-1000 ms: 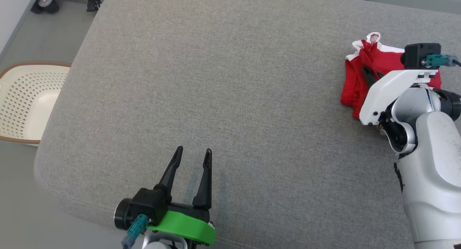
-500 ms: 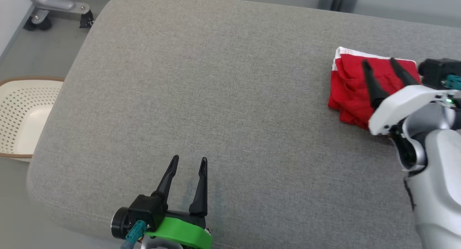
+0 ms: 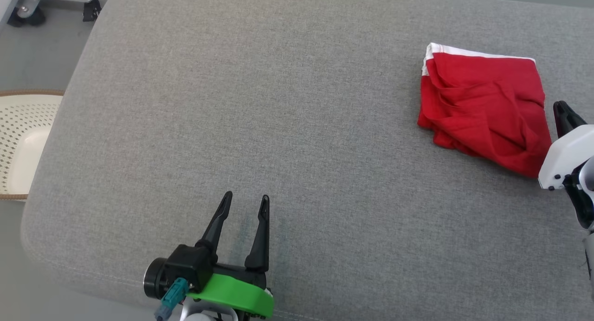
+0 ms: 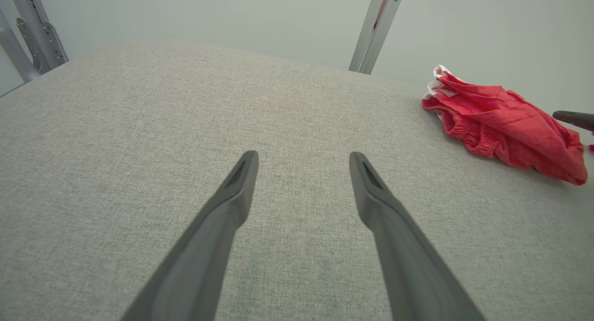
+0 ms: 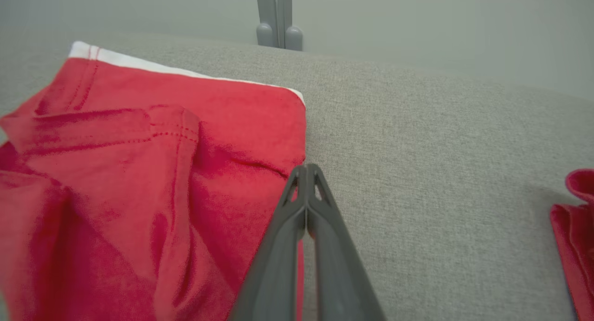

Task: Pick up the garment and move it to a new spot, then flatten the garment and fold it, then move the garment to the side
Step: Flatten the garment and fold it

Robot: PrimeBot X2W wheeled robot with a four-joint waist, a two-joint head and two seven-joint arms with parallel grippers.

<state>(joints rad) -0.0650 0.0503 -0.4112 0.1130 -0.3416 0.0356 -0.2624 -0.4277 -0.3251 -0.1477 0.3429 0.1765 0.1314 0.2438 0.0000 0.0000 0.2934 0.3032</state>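
Red folded cloth garment with white band [image 3: 482, 103], lying just left of the clenched, empty right gripper [image 5: 306, 169]; open-fingered left gripper [image 3: 244, 201] well apart.

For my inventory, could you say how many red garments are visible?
2: one garment beside the right tool; a second, partly cut off, at the right wrist view's right edge. More may be hidden.

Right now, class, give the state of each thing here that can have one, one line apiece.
garment: loosely folded, creased, lying free on the grey cushion.
left gripper: open, holding nothing.
right gripper: shut, holding nothing, tips at the garment's edge.
basket: upright, on the floor beside the cushion.
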